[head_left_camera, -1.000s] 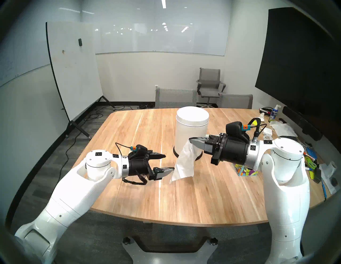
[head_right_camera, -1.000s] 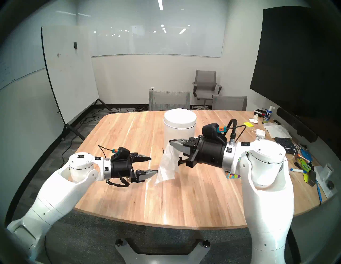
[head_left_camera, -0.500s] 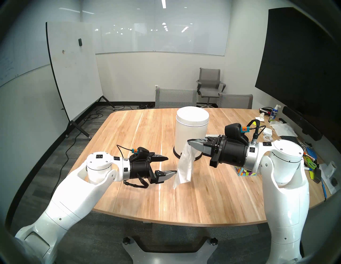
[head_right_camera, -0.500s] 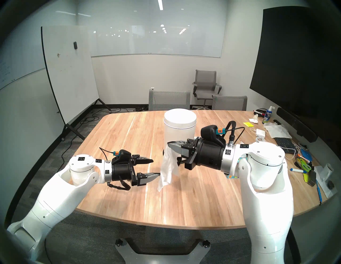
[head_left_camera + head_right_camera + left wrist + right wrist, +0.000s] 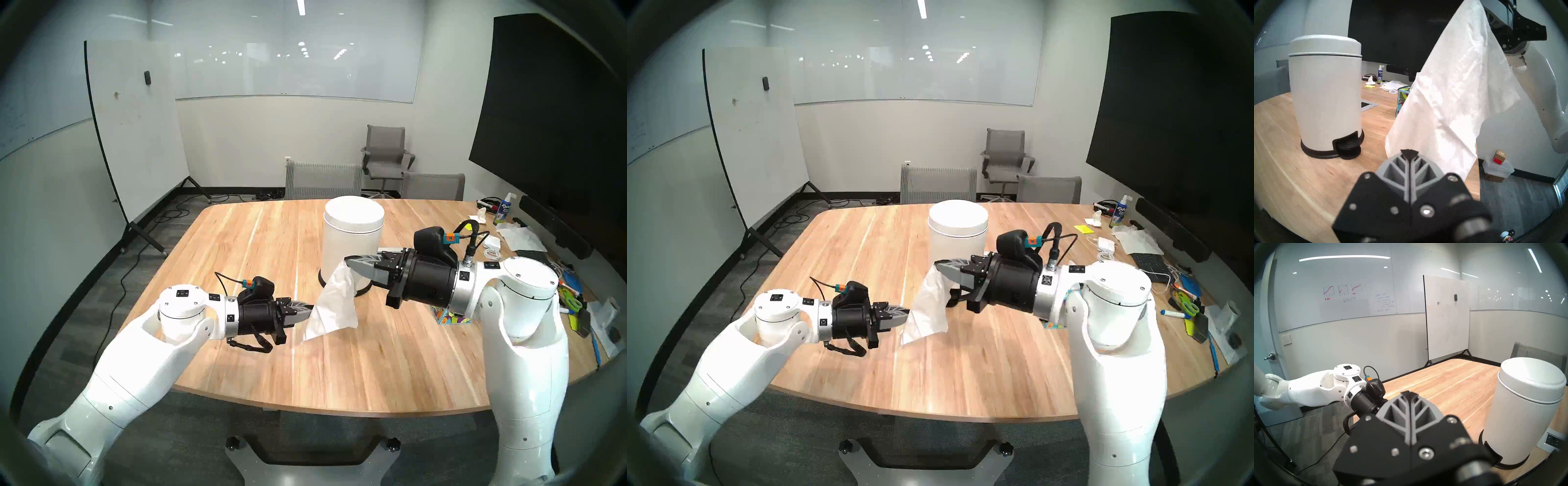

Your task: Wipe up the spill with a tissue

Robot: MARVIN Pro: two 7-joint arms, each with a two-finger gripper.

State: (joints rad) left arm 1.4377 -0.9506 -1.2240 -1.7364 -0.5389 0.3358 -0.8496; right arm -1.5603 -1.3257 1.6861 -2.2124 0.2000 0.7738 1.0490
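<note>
A white tissue [image 5: 334,305] hangs above the middle of the wooden table [image 5: 373,366], stretched between both grippers. My right gripper [image 5: 347,261] is shut on its top corner. My left gripper [image 5: 310,310] is shut on its lower left edge, lower and nearer to me. The left wrist view shows the left gripper [image 5: 1409,152] with its jaws together at the tissue [image 5: 1449,93]. In the right wrist view the right gripper [image 5: 1409,393] is shut and the tissue is hidden below it. I cannot see the spill in any view.
A white pedal bin [image 5: 353,241] stands just behind the tissue. A colourful tissue box [image 5: 453,317] sits under my right wrist. Markers, scissors, a spray bottle [image 5: 504,208] and papers crowd the table's right edge. Chairs [image 5: 322,180] stand beyond the far edge.
My left gripper went from wide open to shut on the tissue's lower edge. It drew that edge left, so the tissue now spreads between both grippers. The right gripper barely moved.
</note>
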